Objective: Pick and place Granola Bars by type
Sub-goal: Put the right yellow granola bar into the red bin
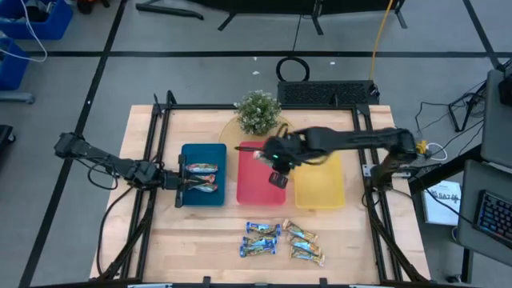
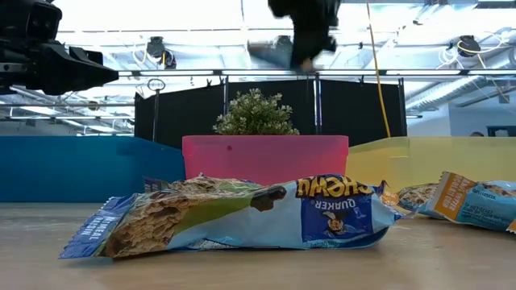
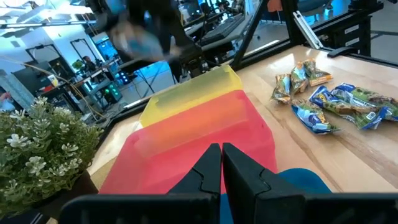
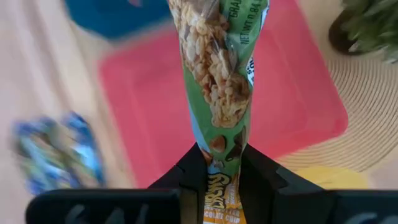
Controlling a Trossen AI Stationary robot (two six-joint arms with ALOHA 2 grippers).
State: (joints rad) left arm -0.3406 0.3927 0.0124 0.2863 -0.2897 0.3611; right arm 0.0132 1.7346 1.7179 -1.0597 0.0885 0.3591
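Observation:
My right gripper hangs over the red tray, shut on a green-wrapped granola bar. In the low view that gripper shows blurred, high above the trays. My left gripper is shut on nothing and waits at the blue tray's left edge; its fingers point toward the red tray. Three bars lie flat in the blue tray. Several blue-white and tan-gold bars lie on the table near its front edge. My right gripper pinches the green bar by one end between its two fingers. The rest of the bar sticks out straight ahead of the fingers. The bar is lifted clear, above the red tray.
A yellow tray stands to the right of the red one. A small potted plant sits on a round mat behind the trays. A black frame edges the table. The loose bars fill the low view's foreground.

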